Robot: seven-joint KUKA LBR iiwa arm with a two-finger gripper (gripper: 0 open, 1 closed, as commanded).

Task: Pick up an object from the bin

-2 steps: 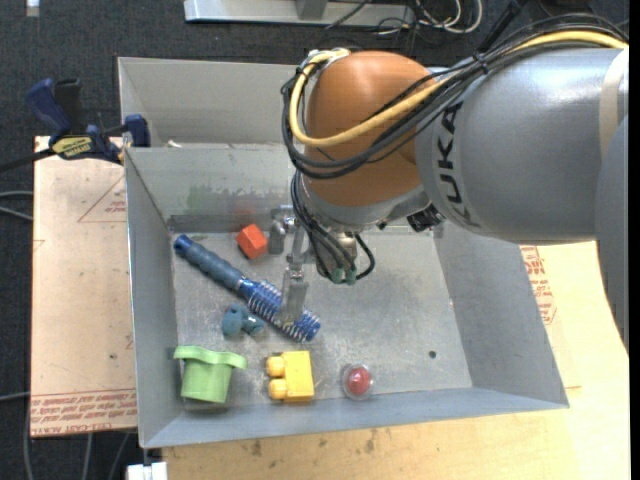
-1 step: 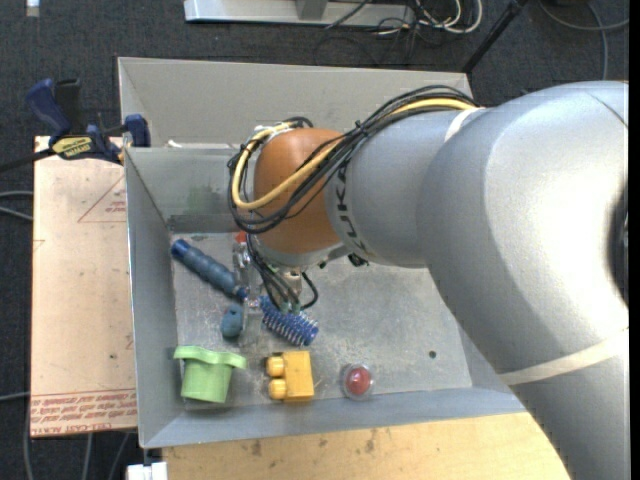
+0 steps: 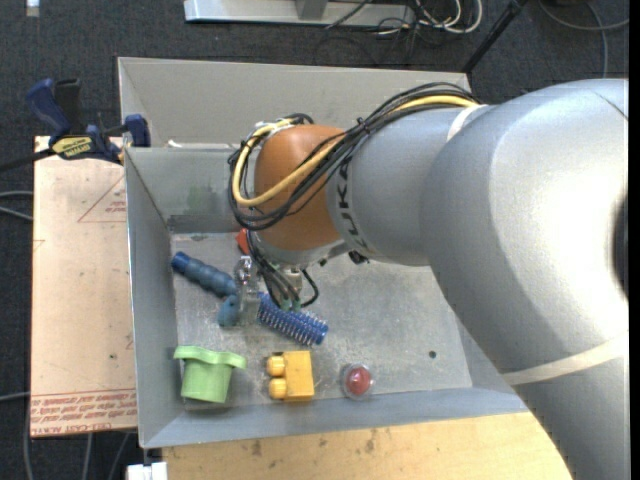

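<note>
Dark carpet surrounds the grey metal bin (image 3: 150, 298). Its sloped walls let loose things settle on the flat floor. From left: a blue rod-like handle (image 3: 198, 271) lies slanted, and a green flanged cup (image 3: 208, 374) rests near the front wall. The gripper (image 3: 262, 286) hangs low beneath its orange wrist cover (image 3: 290, 193), between the handle and a blue toothed comb (image 3: 293, 321), close to both; either seems a candidate. How wide it stands cannot be told. Further right lie a yellow block (image 3: 288, 376) and a red dome (image 3: 357, 379). The arm casing (image 3: 430, 198) bears the letters "UK", partly hidden by cables.
</note>
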